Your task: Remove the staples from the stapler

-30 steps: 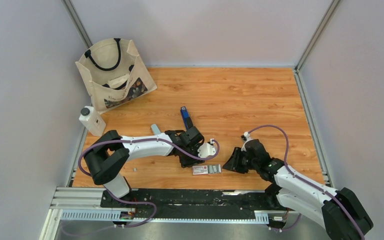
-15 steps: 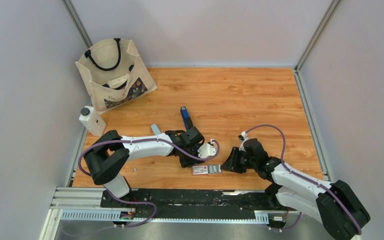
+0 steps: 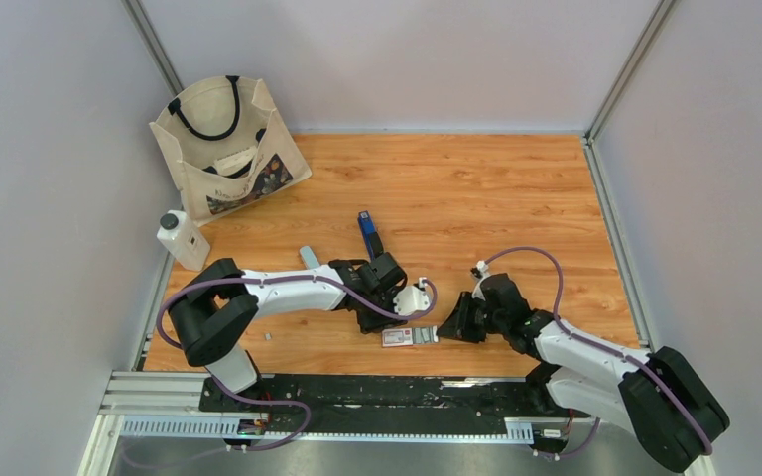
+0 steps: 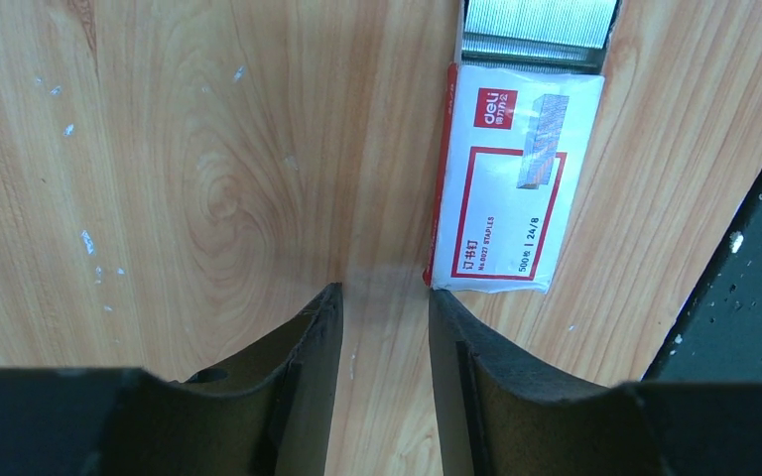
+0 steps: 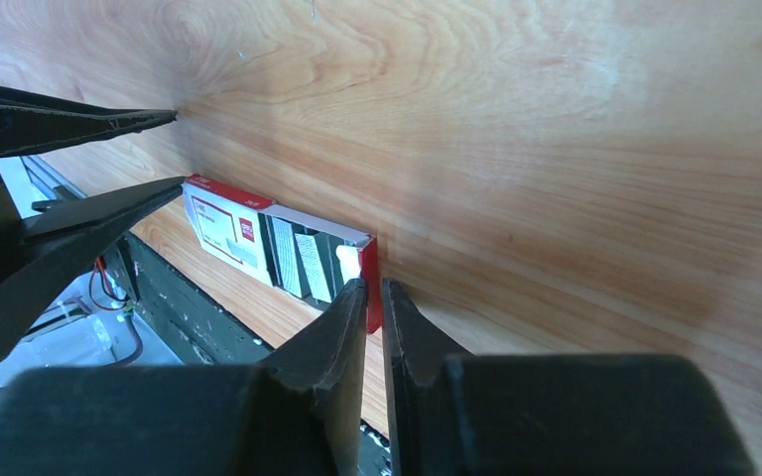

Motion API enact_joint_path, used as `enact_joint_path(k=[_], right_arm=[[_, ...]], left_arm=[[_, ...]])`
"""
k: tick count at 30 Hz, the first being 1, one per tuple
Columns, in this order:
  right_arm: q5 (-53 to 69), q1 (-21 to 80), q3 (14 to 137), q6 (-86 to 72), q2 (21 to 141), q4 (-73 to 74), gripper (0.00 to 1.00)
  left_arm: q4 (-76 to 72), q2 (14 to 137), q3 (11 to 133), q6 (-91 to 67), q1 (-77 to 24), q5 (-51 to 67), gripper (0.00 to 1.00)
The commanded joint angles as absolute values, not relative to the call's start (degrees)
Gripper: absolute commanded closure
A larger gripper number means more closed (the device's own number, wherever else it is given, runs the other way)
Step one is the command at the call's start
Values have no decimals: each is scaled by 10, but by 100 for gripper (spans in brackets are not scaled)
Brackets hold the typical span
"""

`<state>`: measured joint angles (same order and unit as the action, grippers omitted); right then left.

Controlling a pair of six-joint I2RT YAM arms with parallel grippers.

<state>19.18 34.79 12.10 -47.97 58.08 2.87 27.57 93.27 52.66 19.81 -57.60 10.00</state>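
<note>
The blue-and-black stapler (image 3: 366, 230) lies on the wooden table, beyond my left wrist. A small red-and-white staple box (image 3: 396, 337) lies near the front edge, its inner tray pulled out to the right. Silvery strips of staples (image 3: 424, 335) lie in that tray. They also show in the left wrist view (image 4: 539, 22) and the right wrist view (image 5: 298, 263). My left gripper (image 4: 382, 297) is open and empty just behind the box (image 4: 501, 188), its right fingertip at the box's corner. My right gripper (image 5: 375, 295) is shut on the tray's red end flap (image 5: 371, 288).
A canvas tote bag (image 3: 226, 144) stands at the back left with a white bottle (image 3: 182, 238) in front of it. A small grey piece (image 3: 308, 256) lies by my left forearm. The black rail (image 3: 377, 392) runs along the table's front edge, close to the box.
My right gripper has moved left to the pulled-out tray and closed on its red end. My left arm has barely moved.
</note>
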Motion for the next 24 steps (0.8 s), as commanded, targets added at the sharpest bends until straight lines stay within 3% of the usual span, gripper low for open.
enact_joint_path(k=[1,24], right_arm=[[199,346,127,-481,601,5,85],[204,406,149,-502,681,-71,86]], left_arm=[[268,943,544,198,-586,110,55],[272,951,555,198,-592,106,56]])
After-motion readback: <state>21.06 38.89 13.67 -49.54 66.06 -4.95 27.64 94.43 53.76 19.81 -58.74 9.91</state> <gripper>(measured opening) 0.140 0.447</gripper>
